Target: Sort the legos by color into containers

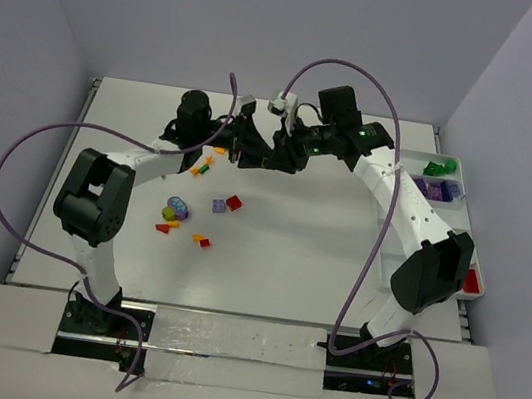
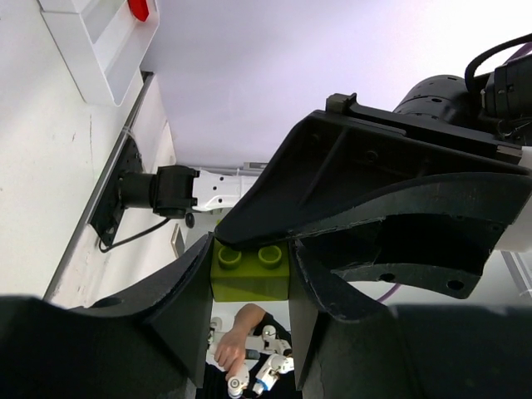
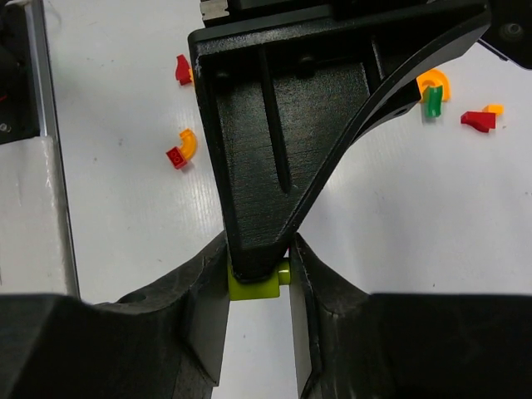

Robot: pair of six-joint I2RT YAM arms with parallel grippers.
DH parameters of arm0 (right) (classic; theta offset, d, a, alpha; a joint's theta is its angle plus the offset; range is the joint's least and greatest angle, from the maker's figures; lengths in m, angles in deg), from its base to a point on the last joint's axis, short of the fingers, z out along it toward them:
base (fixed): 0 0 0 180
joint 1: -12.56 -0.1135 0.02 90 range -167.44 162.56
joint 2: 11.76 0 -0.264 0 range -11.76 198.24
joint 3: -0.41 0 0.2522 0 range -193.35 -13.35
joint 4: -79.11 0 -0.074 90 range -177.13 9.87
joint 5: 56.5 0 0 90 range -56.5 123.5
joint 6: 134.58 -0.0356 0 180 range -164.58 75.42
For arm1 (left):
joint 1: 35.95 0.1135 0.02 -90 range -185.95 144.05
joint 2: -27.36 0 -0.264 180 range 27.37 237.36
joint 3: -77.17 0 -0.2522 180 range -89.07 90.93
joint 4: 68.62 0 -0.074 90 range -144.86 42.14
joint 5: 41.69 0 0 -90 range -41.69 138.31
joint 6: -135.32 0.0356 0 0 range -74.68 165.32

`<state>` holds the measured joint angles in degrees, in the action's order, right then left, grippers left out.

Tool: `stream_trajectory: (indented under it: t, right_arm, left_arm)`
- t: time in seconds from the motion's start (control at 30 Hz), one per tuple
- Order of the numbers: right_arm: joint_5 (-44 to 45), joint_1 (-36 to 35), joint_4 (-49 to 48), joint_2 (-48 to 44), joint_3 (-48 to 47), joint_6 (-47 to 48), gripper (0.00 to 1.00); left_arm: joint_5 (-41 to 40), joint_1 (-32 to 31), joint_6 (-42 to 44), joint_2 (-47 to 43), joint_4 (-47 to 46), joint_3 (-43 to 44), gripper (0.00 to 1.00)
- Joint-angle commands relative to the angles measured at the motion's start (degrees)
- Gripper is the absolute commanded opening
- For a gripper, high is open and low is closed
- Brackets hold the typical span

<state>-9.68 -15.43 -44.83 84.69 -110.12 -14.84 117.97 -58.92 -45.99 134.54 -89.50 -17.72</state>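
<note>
A lime-yellow lego [image 2: 249, 270] sits between the fingers of my left gripper [image 2: 249, 287]. The same lego [image 3: 253, 287] is also pinched between the fingers of my right gripper [image 3: 259, 293]. In the top view the left gripper [image 1: 246, 146] and right gripper [image 1: 271, 152] meet tip to tip above the far middle of the table, and the lego is hidden there. Loose legos lie below them: red [image 1: 234, 203], purple [image 1: 218, 206], orange [image 1: 202, 241]. The white tray [image 1: 458, 186] along the right edge holds green [image 1: 438, 169], purple [image 1: 436, 190] and red [image 1: 471, 283] legos.
A clear plastic strip [image 1: 233, 341] lies along the near edge between the arm bases. Purple cables [image 1: 25, 151] loop over both arms. More red and orange legos [image 3: 181, 148] lie on the table under the grippers. The tray corner [image 2: 91, 58] shows in the left wrist view.
</note>
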Motion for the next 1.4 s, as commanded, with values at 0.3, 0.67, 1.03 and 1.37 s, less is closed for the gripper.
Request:
stream_trajectory:
  t: [0.3,0.67,1.03,1.37]
  right_arm:
    - [8.5,5.5,-0.1,-10.4,10.6,-1.1,0.0]
    - [36.2,36.7,6.7,-14.4,27.0,1.7,0.0]
    - [43.1,53.6,4.8,-4.5,22.4,2.2,0.0]
    - [46.7,56.8,1.3,2.9,21.7,4.1,0.0]
  left_arm:
    - [-7.1,11.5,34.4,-8.3,29.5,7.2,0.99]
    - [-51.5,7.2,81.2,-23.5,61.8,9.7,0.99]
    - [-54.6,6.2,89.9,-17.8,74.0,19.3,0.99]
    - [-61.6,2.1,89.3,-14.7,74.8,20.5,0.99]
